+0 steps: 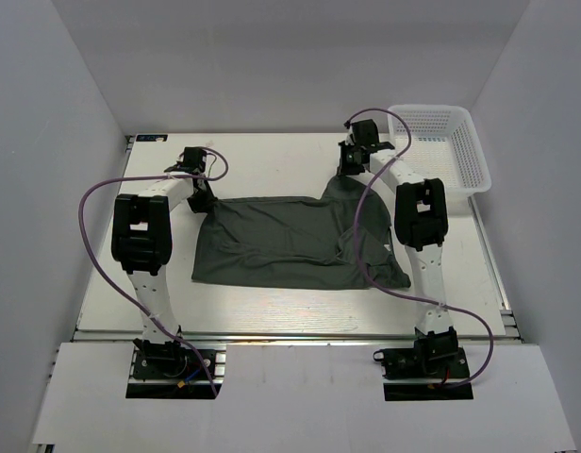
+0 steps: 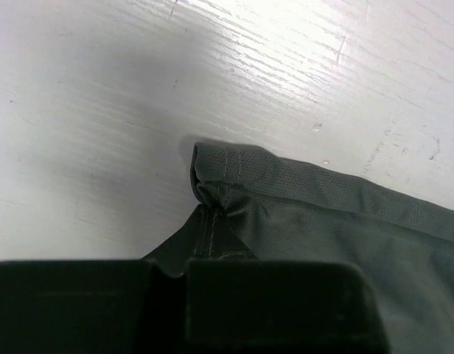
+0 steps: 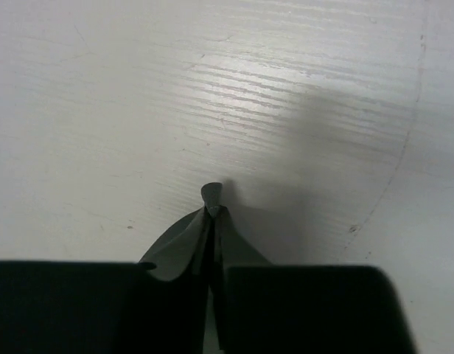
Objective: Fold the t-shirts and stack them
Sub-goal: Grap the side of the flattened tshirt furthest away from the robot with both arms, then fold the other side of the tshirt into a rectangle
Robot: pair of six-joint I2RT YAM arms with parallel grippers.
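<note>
One dark grey-green t-shirt (image 1: 272, 241) lies spread across the middle of the white table. My left gripper (image 1: 204, 200) is at the shirt's far left corner. In the left wrist view it (image 2: 168, 269) is shut on that hemmed corner (image 2: 227, 177), with the cloth (image 2: 337, 221) trailing off to the right. My right gripper (image 1: 345, 181) is at the shirt's far right corner and holds the cloth a little raised. In the right wrist view it (image 3: 211, 269) is shut on a bunched fold of cloth (image 3: 211, 198). No second shirt is in view.
A white plastic mesh basket (image 1: 441, 146) stands at the table's far right corner, just right of my right arm. Grey walls close in the table (image 1: 272, 160) on three sides. Purple cables loop from both arms.
</note>
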